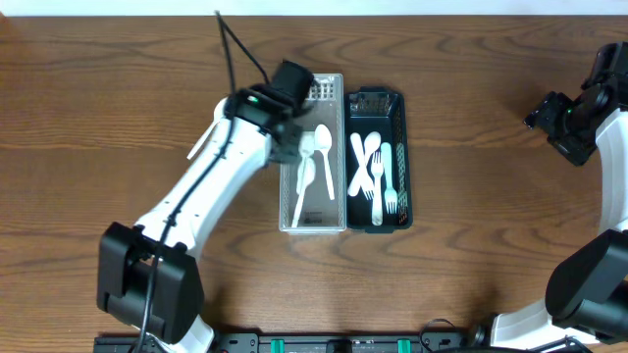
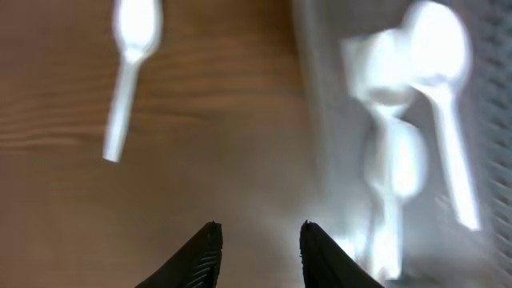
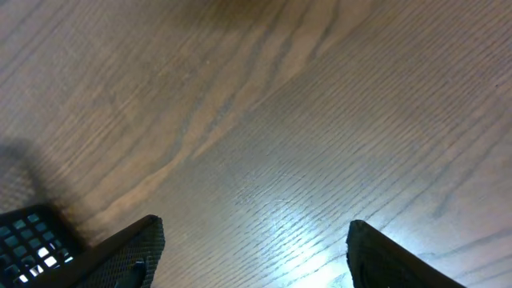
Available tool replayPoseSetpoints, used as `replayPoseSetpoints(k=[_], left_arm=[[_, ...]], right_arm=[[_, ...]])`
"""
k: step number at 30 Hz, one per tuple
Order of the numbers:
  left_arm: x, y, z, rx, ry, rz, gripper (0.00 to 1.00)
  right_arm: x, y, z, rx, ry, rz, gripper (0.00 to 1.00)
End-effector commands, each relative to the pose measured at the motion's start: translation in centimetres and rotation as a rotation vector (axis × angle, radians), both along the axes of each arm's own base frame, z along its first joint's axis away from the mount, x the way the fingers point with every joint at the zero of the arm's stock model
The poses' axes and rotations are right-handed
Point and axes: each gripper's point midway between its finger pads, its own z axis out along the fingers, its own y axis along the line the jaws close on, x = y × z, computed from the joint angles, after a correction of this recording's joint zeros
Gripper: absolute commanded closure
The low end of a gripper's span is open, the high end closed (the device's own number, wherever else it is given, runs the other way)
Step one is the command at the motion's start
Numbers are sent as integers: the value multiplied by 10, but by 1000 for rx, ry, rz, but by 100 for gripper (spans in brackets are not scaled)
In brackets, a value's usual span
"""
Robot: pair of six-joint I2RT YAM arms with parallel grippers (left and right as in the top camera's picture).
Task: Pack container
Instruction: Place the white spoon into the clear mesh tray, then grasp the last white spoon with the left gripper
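Over the wooden table, left claw gapes empty by the spoon tray, right claw wide open, empty

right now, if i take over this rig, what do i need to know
Left gripper: open, empty, over the table at the clear tray's left edge.
Right gripper: open, empty, over bare wood at the far right.
Done: white spoons in the clear tray, white forks in the black basket.
Left: one loose spoon on the table left of the tray; it probably joins the spoons.
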Motion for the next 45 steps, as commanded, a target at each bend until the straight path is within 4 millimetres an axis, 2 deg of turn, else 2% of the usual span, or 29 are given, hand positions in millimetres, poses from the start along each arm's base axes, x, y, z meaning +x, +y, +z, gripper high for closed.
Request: replayPoseSetpoints(k=[1, 4, 7, 9, 12, 14, 17, 19, 22, 25, 32, 38, 45], left_arm=[[22, 33, 22, 67, -76, -8, 66], [34, 56, 25, 70, -105, 29, 66], [55, 83, 32, 72, -167, 59, 66], [68, 94, 33, 64, -200, 32, 66], [87, 106, 25, 39, -222, -25, 65], [97, 119, 11, 42, -219, -5, 65], [104, 136, -18, 33, -175, 30, 42], [104, 138, -38, -5, -132, 32, 30], [102, 140, -66, -58, -71, 34, 26], [98, 138, -82, -88, -25, -19, 26], [92, 140, -102, -45, 41, -156, 28], [83, 139, -127, -50, 112, -179, 29], [78, 137, -136, -60, 140, -183, 36]], right_arm=[[-1, -1, -3, 4, 8, 3, 23], [-1, -1, -3, 4, 8, 3, 23], [-1, -1, -3, 4, 8, 3, 22], [0, -1, -3, 4, 6, 3, 22], [0, -1, -3, 3, 3, 2, 22], [0, -1, -3, 3, 4, 2, 22], [-1, -1, -3, 4, 8, 3, 22], [-1, -1, -3, 5, 11, 3, 22], [-2, 0, -4, 6, 13, 3, 22], [-2, 0, -4, 6, 14, 3, 22], [-4, 0, -4, 9, 21, 3, 21], [-6, 1, -5, 12, 31, 3, 21], [-12, 3, -7, 21, 56, 3, 21]])
